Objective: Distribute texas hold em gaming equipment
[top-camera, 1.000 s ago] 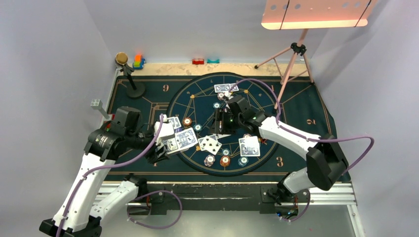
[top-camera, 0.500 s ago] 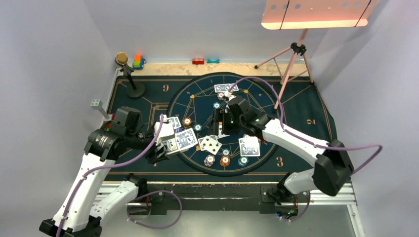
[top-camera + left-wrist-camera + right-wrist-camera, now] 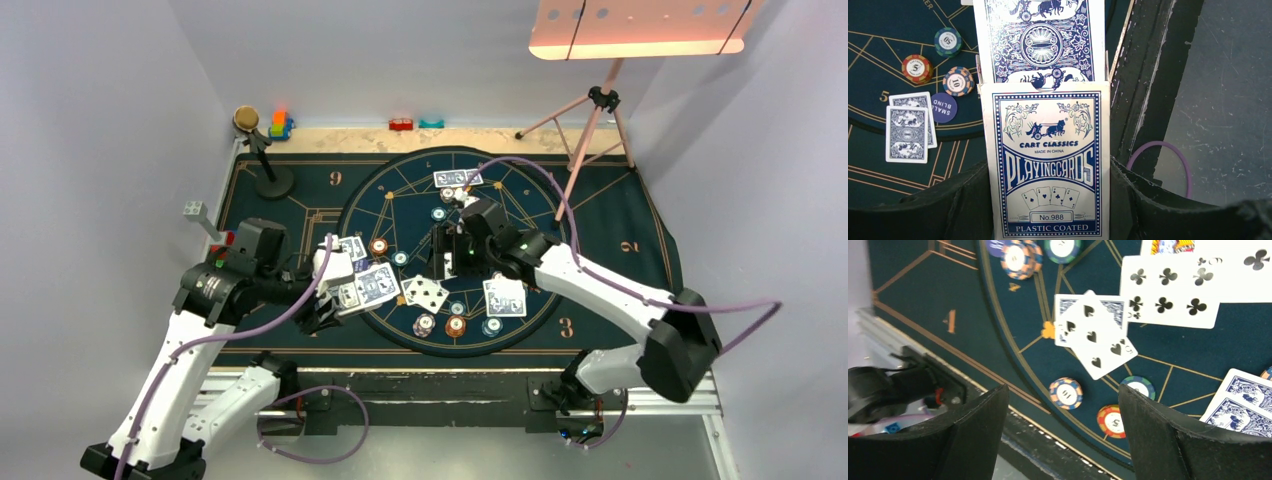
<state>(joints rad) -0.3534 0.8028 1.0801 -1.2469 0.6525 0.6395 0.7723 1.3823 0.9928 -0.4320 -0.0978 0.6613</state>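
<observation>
**Left claw clamped on card box; right claw wide and empty**

Left gripper [image 3: 1048, 210]: jaws pressed against both sides of the card box [image 3: 1048, 165]. A blue-backed card [image 3: 1040, 40] projects from the box's far end, beyond the fingertips. To the claw's left, on the mat [image 3: 878, 20], lie two face-down cards [image 3: 908, 127], a small-blind button [image 3: 944, 106] and three chips [image 3: 916, 68].

Right gripper [image 3: 1063, 390]: jaws spread wide, nothing held. An orange-and-blue chip [image 3: 1066, 393] lies on the mat under the gap. Ahead of the fingertips lie a face-up spade card [image 3: 1095, 337] and a clubs card [image 3: 1168, 292].
</observation>
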